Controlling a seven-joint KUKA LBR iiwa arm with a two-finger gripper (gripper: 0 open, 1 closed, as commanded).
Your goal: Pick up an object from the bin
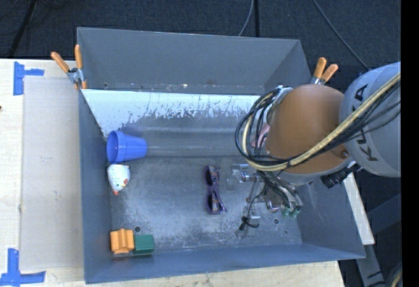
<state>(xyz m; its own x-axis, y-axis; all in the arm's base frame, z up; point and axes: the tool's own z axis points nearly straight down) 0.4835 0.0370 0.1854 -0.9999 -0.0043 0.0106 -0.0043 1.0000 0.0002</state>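
Trouble, as we judge it, would start with the purple glasses [213, 191], the thing nearest the gripper [252, 215]. They lie flat on the floor of the bin [196, 63], about the middle and towards the front, just to the left of the gripper in the camera view. The gripper hangs low over bare floor in the right front part, and we see nothing held in it. Whether it stands spread or closed we cannot tell, since the linkage and the cables [252, 132] crowd that spot.

If the glasses are the pick, they are thin and lie low. A descent a little off line could push them along the floor, or tip them by one arm instead of catching them. A hold on one thin arm might let them swing or slip out on the lift. The right and front walls are near, and we think the bulky orange cover [301, 128] leaves little room to shift that way.

Nothing stands between gripper and glasses. The other things lie well apart at the left: a blue cup [126, 146] on its side by the left wall, a white toy [118, 177] just in front of it, and an orange block [120, 240] touching a green block [144, 244] in the front left corner. Reaching those would mean crossing over the glasses.
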